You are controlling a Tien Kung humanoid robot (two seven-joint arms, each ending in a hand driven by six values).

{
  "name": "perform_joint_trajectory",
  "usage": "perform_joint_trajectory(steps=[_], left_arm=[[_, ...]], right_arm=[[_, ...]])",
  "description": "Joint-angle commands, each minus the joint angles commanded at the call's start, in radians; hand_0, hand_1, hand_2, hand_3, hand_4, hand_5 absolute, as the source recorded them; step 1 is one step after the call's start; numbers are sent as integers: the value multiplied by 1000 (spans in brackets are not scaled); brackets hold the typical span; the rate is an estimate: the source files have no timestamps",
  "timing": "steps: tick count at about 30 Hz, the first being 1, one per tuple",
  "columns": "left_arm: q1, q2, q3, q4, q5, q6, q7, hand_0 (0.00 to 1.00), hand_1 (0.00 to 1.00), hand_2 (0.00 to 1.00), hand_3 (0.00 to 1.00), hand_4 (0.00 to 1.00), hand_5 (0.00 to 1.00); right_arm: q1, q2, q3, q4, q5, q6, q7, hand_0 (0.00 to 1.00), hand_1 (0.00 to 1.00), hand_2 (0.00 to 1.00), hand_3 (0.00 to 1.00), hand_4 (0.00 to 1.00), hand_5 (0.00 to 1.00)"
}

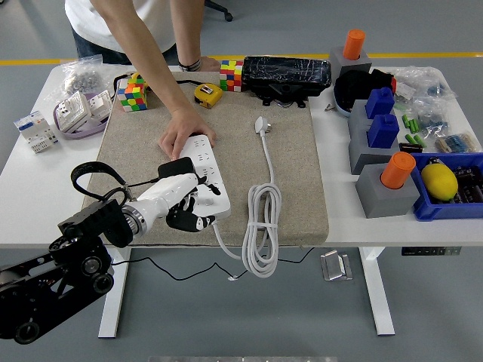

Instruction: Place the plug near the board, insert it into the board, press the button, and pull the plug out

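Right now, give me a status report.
Left hand curled at power strip's near end. Black plug beside strip. Person's hand steadies far end.

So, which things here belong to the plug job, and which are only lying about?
Job: power strip, black plug, left hand, person's hand holding the strip.
Lying about: Rubik's cubes, tape measure, lemon, blue bin.

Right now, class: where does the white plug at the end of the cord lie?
In the head view, the white plug lies unplugged on the beige mat, right of the power strip and just below the black case at the table's far side.
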Motion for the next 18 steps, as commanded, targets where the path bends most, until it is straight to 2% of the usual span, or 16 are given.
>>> perform_joint_trajectory(steps=[6,8,18], left_arm=[[0,2,4,14,9,-14,21,65,72,145,829,638,28],[1,4,4,15,5,-23,27,63,71,143,802,643,30],[-1,7,20,34,-7,-37,32,64,69,143,771,641,32]], right_arm=[[2,-3,-4,0,1,0,0,612,677,647,564,972,581],[3,-3,-6,0,0,0,0,612,677,647,564,972,581],[3,-7,-13,0,1,0,1,611,677,647,564,972,582]])
